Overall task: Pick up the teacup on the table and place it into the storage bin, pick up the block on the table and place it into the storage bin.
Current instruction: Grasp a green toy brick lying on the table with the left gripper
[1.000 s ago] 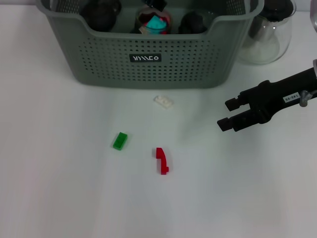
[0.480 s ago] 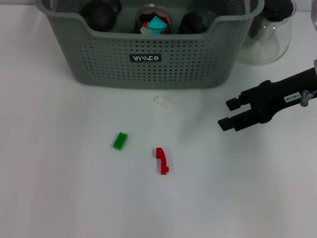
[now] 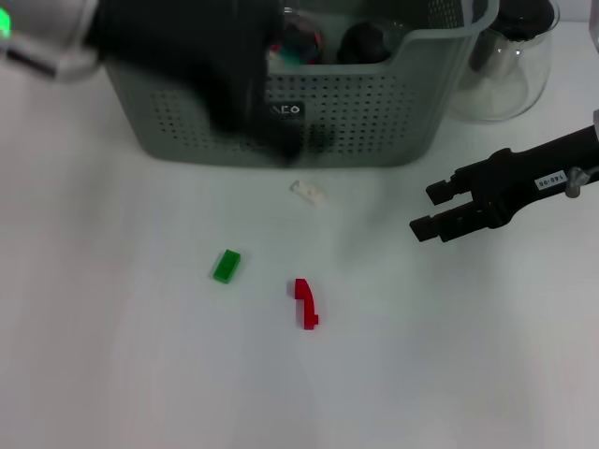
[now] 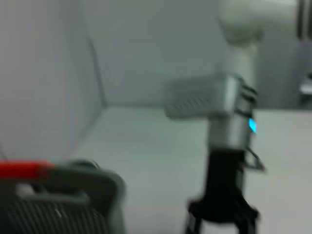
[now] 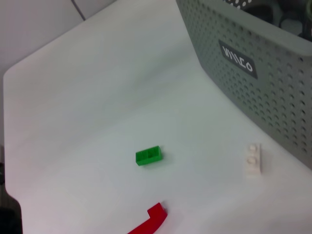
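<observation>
The grey-green storage bin (image 3: 374, 112) stands at the back of the white table; it also shows in the right wrist view (image 5: 273, 92). In front of it lie a white block (image 3: 308, 192), a green block (image 3: 226, 266) and a red block (image 3: 306, 302). My left arm crosses the bin's left front as a dark smear, and its gripper (image 3: 257, 108) is too smeared to read. At the right, my right gripper (image 3: 429, 211) hovers open and empty, well apart from the blocks. No teacup shows on the table. A dark round thing (image 3: 363, 42) sits in the bin.
A clear glass carafe (image 3: 505, 65) stands right of the bin. A glass cup (image 3: 301, 39) with coloured pieces is inside the bin. The right wrist view shows the green block (image 5: 148, 155), white block (image 5: 253, 159) and red block (image 5: 148, 222) on open table.
My left arm has swept into view from the upper left and now covers the bin's left half. The right gripper and the three blocks have stayed put.
</observation>
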